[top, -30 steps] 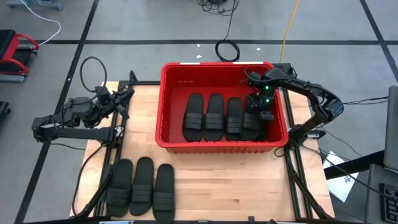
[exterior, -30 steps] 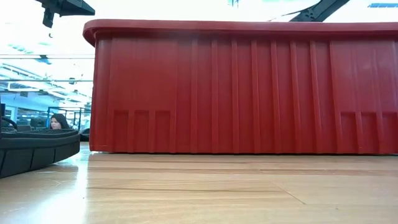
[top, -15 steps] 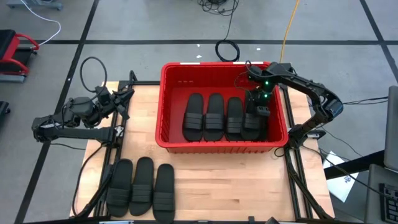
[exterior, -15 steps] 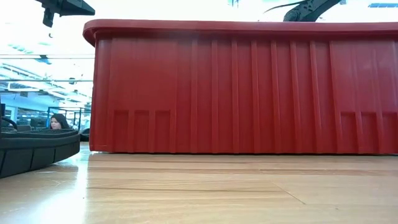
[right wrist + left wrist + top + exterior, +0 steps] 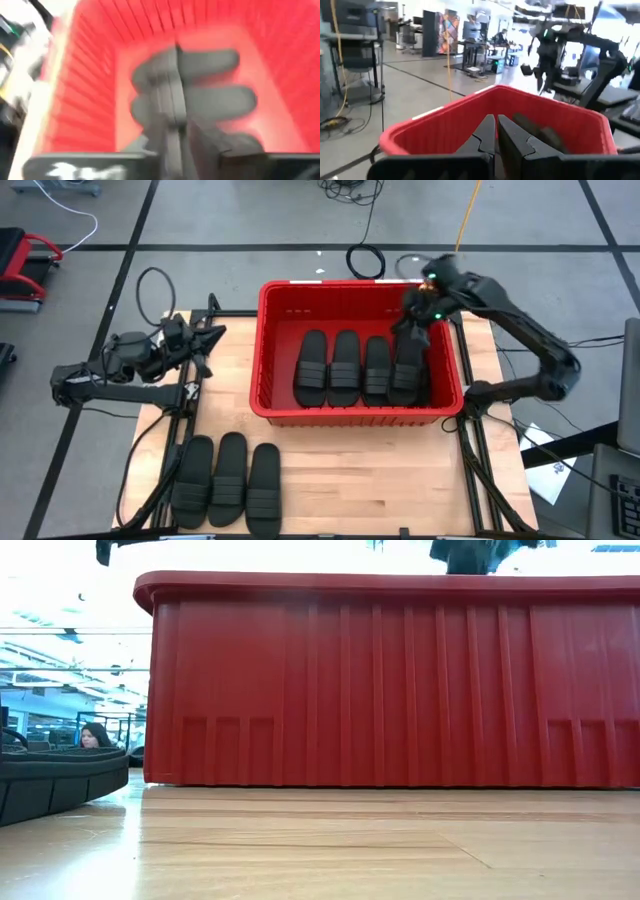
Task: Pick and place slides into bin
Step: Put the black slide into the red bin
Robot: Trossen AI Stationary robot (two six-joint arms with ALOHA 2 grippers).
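The red bin (image 5: 350, 284) stands at the table's far middle. Several black slides (image 5: 345, 367) lie side by side on its floor, soles down. The rightmost slide (image 5: 405, 370) is below my right gripper (image 5: 412, 325). That gripper hangs shut above the bin's far right corner, slanting down, with nothing in it (image 5: 175, 100). Three more slides (image 5: 230, 478) lie on the table's near left. My left gripper (image 5: 210, 338) waits left of the bin, level, fingers shut (image 5: 496, 130), pointing at the bin's wall (image 5: 445, 120).
Bare wooden tabletop (image 5: 380, 480) stretches in front of the bin, right of the three slides. A coiled black cable (image 5: 365, 260) lies on the floor beyond the bin. The low view shows the bin's near wall (image 5: 400, 680), one slide (image 5: 55, 780) and a person (image 5: 95, 735) far off.
My right gripper has risen out of the bin, away from the rightmost slide, toward the far edge, and tipped up from steeply down to a slant. That slide stays lying on the bin's floor. My left gripper has risen a little.
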